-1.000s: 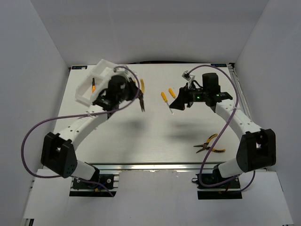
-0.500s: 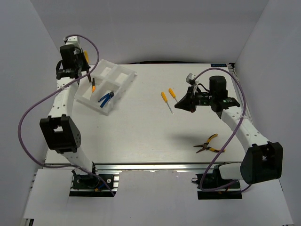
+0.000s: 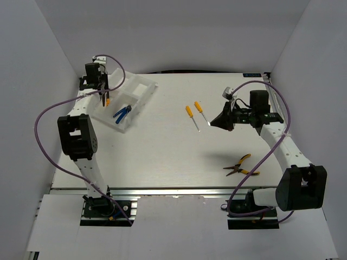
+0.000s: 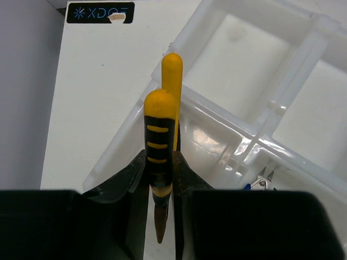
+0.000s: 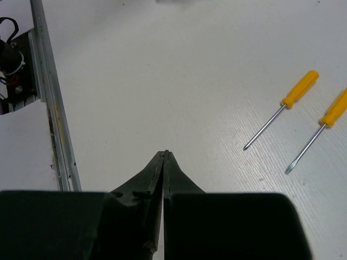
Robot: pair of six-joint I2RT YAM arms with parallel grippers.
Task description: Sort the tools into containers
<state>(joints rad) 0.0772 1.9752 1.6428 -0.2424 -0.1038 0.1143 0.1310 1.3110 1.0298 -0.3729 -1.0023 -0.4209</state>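
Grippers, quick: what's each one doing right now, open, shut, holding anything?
Left gripper: closed on the yellow-black pliers.
Right gripper: closed, holding nothing.

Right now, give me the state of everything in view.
left gripper, shut on yellow-black pliers, at the tray edge
right gripper, shut, empty
blue pliers, lying in a tray compartment
screwdrivers, both loose on the table
orange-black pliers, loose on the table
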